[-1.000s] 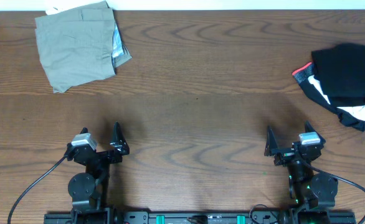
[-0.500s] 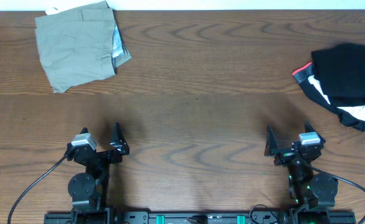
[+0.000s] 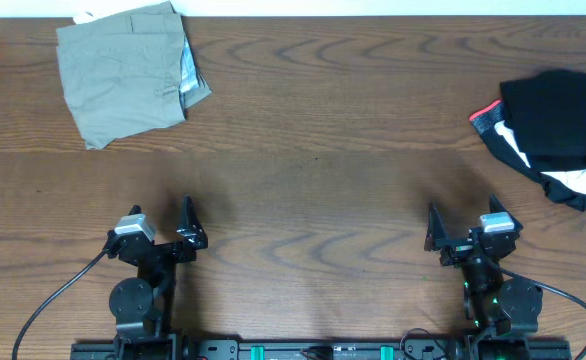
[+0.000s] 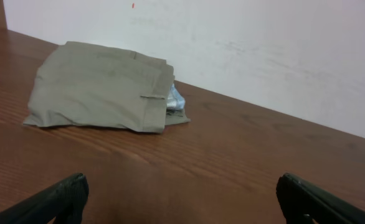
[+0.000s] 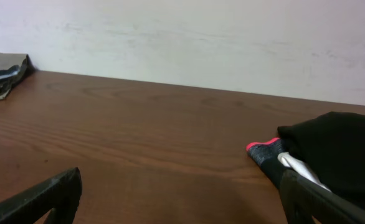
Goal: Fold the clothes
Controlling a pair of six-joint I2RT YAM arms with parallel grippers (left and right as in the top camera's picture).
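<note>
A: Soft, even light from above. No glare on the table point(image 3: 303, 120), just faint dark patches toward its near edge.
B: Overhead is crisp. Wrist views are softer, the wall point(image 4: 263, 50) bright and pale.

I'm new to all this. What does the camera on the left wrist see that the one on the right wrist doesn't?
Only the left wrist view: the whole khaki folded piece, with a pale blue bit poking out at its right edge, and the open left pincer. Only the right wrist view: the black garment with red-and-white trim, and the open right pincer. Both: the brown wooden table and the white wall behind it; the right wrist view also catches a sliver of that khaki folded piece at its far left edge.
</note>
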